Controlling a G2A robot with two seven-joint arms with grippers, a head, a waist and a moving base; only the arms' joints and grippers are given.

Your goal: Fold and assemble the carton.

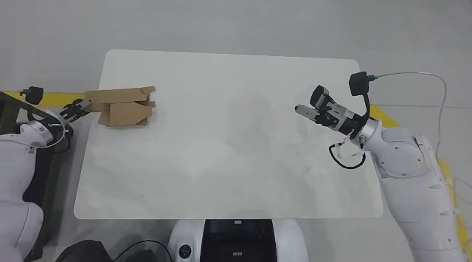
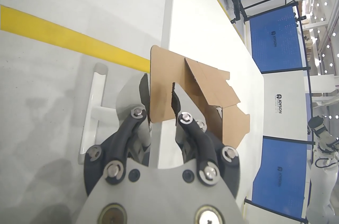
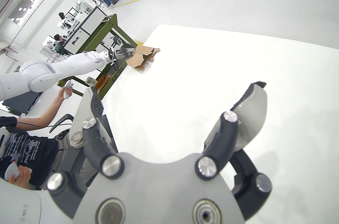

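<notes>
Here we are with the carton (image 1: 125, 107) partly folded, its brown panels standing at angles at the left edge of the worktop (image 1: 236, 159), toward its far corner. The left end effector (image 2: 159, 95) sits just off that edge and is closing on the carton, one finger (image 2: 144, 88) behind the outermost flap and the other in front of it. It looks set to be a thin hold, on a single layer of card.

Across on the right side, the right end effector (image 1: 310, 111) hangs above bare worktop with its jaws spread wide, holding nothing and well apart from the carton.

So assembly has barely begun, by my reading. Some panels are raised but no flap is tucked.

Now the dangers. That pinch will be on one flap, so a hard pull could crease or tear it, or the card could slide out of the hold. The carton sits right at the edge; a tug outward might drag it off the worktop. And with nothing pinning the other end, any lift may swing the whole blank instead of opening it.
</notes>
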